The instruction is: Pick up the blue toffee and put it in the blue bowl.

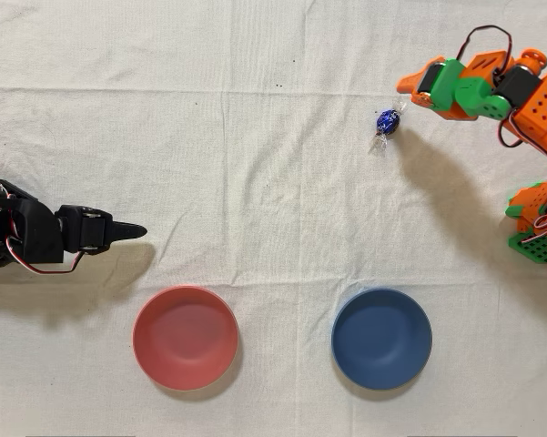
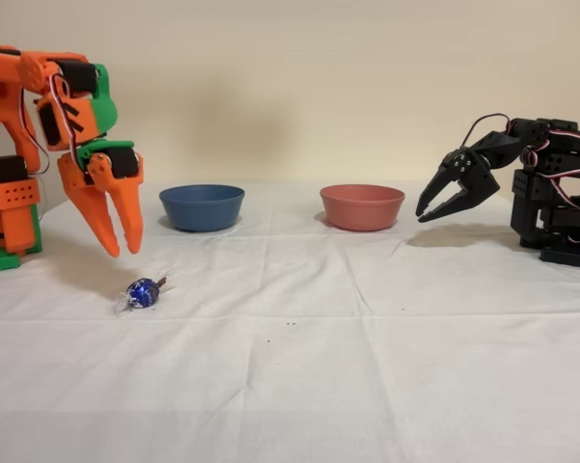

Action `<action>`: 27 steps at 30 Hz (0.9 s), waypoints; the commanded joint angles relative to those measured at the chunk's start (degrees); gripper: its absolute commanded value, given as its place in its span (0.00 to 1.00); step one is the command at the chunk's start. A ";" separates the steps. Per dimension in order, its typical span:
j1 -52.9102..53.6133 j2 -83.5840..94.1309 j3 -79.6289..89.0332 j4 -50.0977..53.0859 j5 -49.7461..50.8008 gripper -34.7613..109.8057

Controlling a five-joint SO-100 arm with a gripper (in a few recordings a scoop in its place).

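The blue toffee (image 1: pixel 388 121) (image 2: pixel 143 291), in shiny dark blue foil with clear twisted ends, lies on the white cloth. My orange gripper (image 1: pixel 403 88) (image 2: pixel 124 253) hangs just above it, up and to the right of it in the overhead view, pointing down with its tips a short way off the sweet. Its fingers stand a little apart and hold nothing. The blue bowl (image 1: pixel 382 339) (image 2: pixel 202 206) is empty. In the overhead view it sits near the lower edge, well below the toffee.
A pink-red bowl (image 1: pixel 185 337) (image 2: pixel 362 205) of the same size sits beside the blue one, to its left in the overhead view. The idle black arm (image 1: pixel 36 235) (image 2: pixel 540 193) stands on the far side from mine. White cloth covers the table.
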 commanded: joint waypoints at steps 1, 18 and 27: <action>0.18 0.88 -2.64 0.79 -1.41 0.46; -2.11 -6.59 -2.37 -0.35 0.09 0.50; -3.16 -10.99 -3.34 -0.97 0.70 0.50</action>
